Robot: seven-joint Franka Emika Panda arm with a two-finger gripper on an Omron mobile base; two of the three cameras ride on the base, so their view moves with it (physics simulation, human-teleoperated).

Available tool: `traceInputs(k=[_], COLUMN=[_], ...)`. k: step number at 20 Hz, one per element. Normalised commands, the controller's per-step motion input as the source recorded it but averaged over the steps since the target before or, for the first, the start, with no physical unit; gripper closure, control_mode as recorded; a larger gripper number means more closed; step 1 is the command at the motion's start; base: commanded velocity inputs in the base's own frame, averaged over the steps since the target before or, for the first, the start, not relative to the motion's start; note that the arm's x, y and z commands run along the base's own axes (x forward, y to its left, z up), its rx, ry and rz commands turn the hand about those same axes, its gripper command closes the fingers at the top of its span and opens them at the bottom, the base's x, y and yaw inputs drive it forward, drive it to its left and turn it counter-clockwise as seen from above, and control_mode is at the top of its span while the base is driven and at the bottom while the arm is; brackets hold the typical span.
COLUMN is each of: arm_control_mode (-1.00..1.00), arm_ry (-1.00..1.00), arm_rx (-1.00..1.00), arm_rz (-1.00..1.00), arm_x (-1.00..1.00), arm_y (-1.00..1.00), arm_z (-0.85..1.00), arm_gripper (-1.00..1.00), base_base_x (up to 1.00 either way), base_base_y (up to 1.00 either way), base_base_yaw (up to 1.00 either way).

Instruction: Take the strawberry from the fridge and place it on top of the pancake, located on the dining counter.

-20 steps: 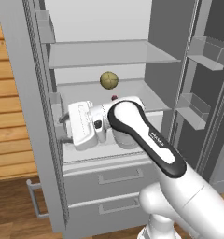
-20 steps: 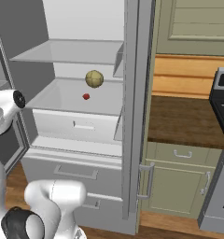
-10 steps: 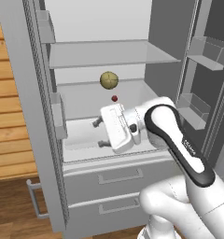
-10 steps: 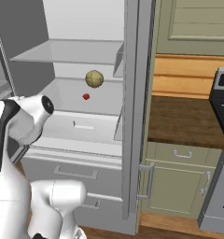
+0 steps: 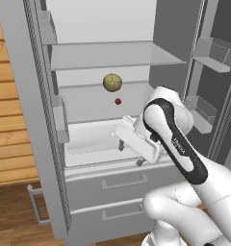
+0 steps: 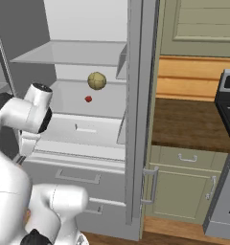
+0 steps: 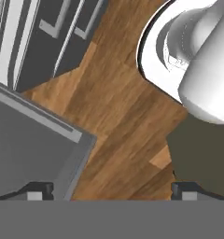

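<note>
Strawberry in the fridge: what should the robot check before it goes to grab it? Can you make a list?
1. Fridge door open: ok, the shelves show.
2. Strawberry in sight and free: ok, on the shelf below and beside the yellow-green fruit, apart from it.
3. Gripper open: ok, the fingertips stand wide apart in the hand view.
4. Gripper empty: ok, nothing between the fingers.
5. Gripper aimed at the strawberry: not ok, the hand view looks down at the wooden floor.
6. Gripper up at shelf height: not ok, it sits lower, by the drawer fronts.
</note>
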Motion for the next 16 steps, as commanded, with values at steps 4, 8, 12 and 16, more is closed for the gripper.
traceInputs(k=[4, 8, 12, 16], arm_control_mode=[-1.0, -1.0, -1.0, -1.0], arm_ry=[-0.33, -0.58, -0.27, -0.07], arm_rx=[-0.63, -0.43, -0.14, 0.0], arm_rz=[0.58, 0.77, 0.79, 0.44], arm_x=[0.08, -0.12, -0.29, -0.12], arm_y=[-0.54, -0.39, -0.67, -0.62], arm_z=[-0.59, -0.3, -0.04, 0.0], arm_gripper=[-1.0, -1.0, -1.0, -1.0], base_base_x=[0.0, 0.0, 0.0, 0.0], base_base_y=[0.0, 0.0, 0.0, 0.0], base_base_yaw=[0.0, 0.0, 0.0, 0.0])
